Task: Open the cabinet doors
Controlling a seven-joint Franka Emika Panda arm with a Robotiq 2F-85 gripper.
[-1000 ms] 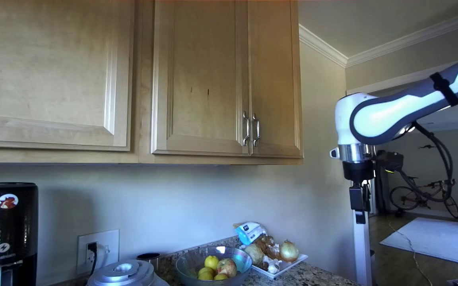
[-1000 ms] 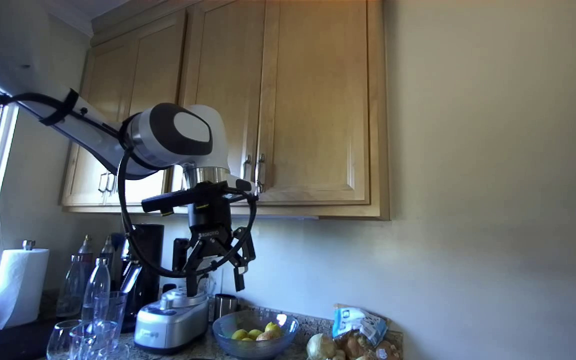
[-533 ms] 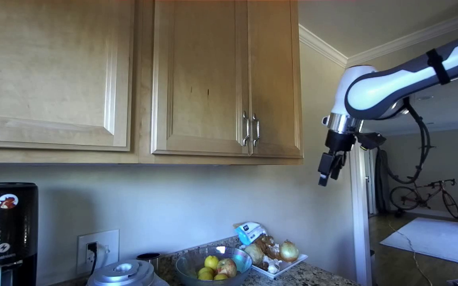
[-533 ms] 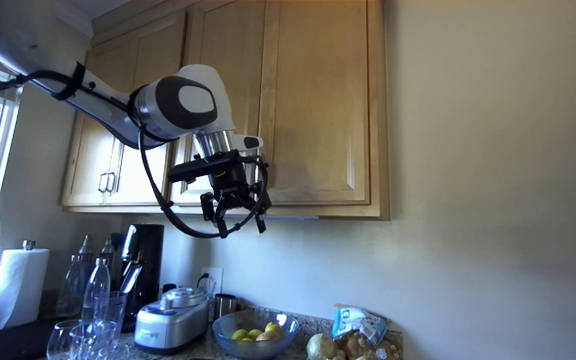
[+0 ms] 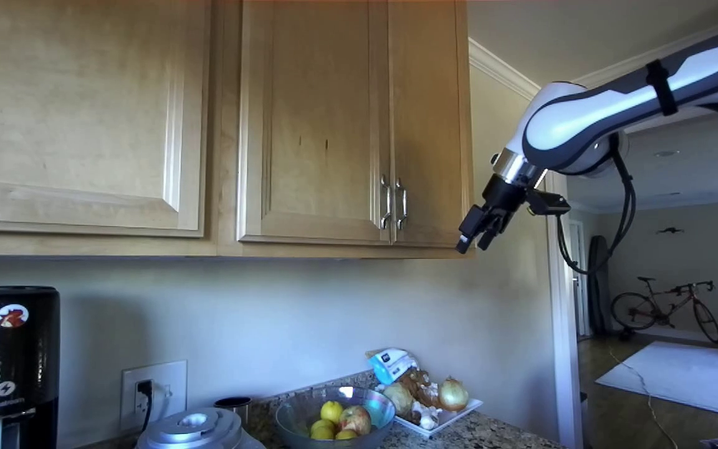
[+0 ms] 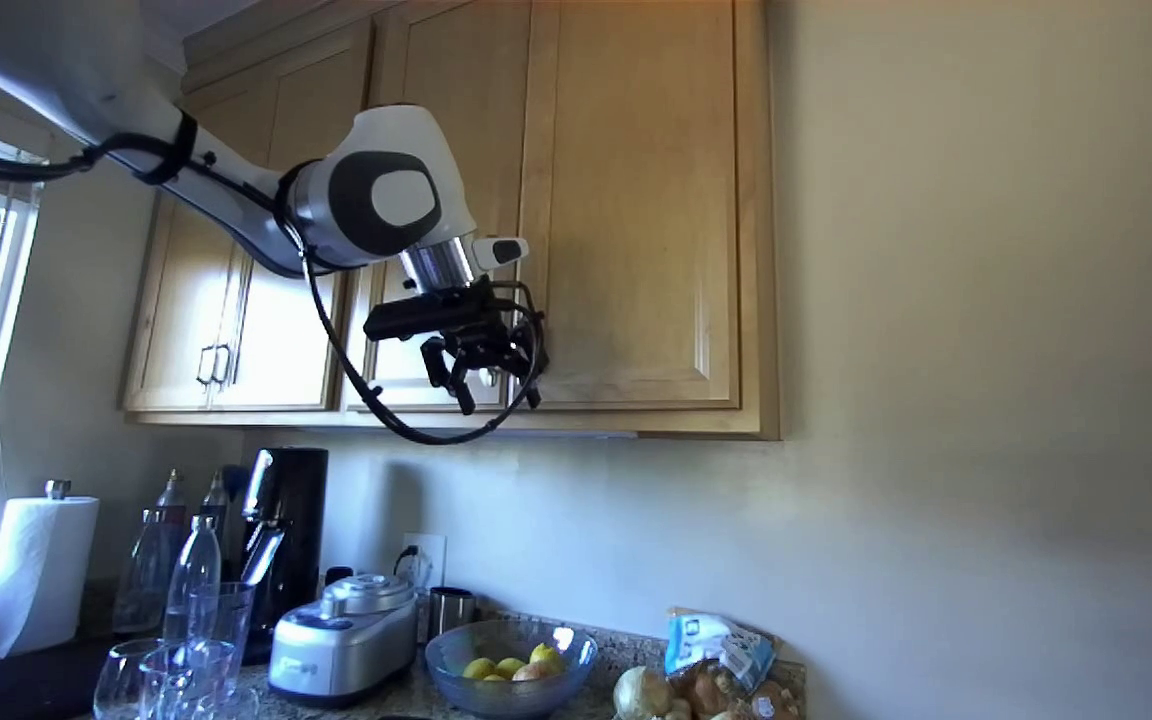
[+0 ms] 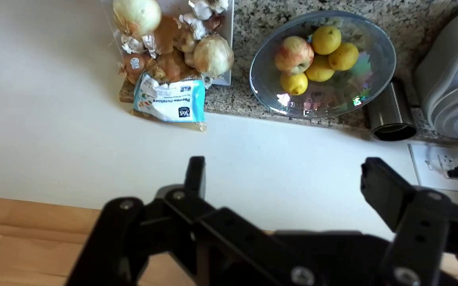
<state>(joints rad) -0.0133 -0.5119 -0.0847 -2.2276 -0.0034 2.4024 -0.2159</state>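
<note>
One apple (image 7: 294, 55), four lemons (image 7: 327, 40), one bowl (image 7: 377, 77)

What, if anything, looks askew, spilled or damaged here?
In an exterior view, two short dark streaks mark a honey-wood raised-panel cabinet door with a silver bar handle. They stand out against the paler wood; grain flaw or damage, I can't tell. No spill visible.

Arm (image 5: 621, 103): rounded white shell (image 6: 404, 125), dark grey bands (image 6: 351, 203) framing white insets (image 6: 404, 197), a black strap (image 5: 662, 87) bound around it. A black cable (image 5: 629, 199) hangs off it in a loop; the silver collar (image 6: 439, 263) gleams in the exterior views. Gripper (image 7: 286, 180): black jointed links (image 7: 233, 226), blocky fingertips (image 7: 384, 186), round metal screws (image 7: 302, 275).
</note>
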